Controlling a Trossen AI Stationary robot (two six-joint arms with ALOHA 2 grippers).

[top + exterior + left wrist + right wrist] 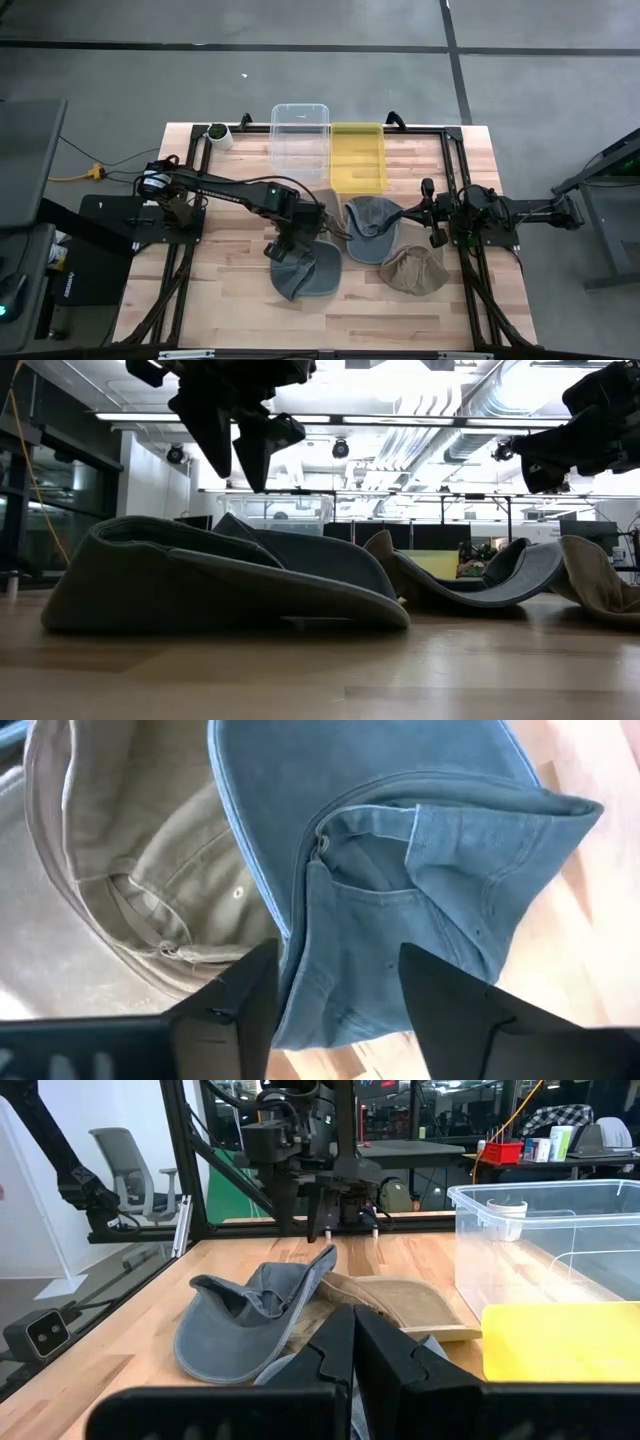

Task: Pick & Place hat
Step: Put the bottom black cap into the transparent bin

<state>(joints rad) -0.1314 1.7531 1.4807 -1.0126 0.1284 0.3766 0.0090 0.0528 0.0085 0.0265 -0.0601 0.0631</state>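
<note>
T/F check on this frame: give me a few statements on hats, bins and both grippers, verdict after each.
1. Left gripper hangs open above the blue-grey denim cap. True.
2. Right gripper is open. False: shut, holding nothing.
3. The yellow plastic bin holds a hat. False: no hat in it.
4. The clear plastic bin stands beside the yellow one. True.
5. The tan cloth hat lies nearer the right arm. True.
</note>
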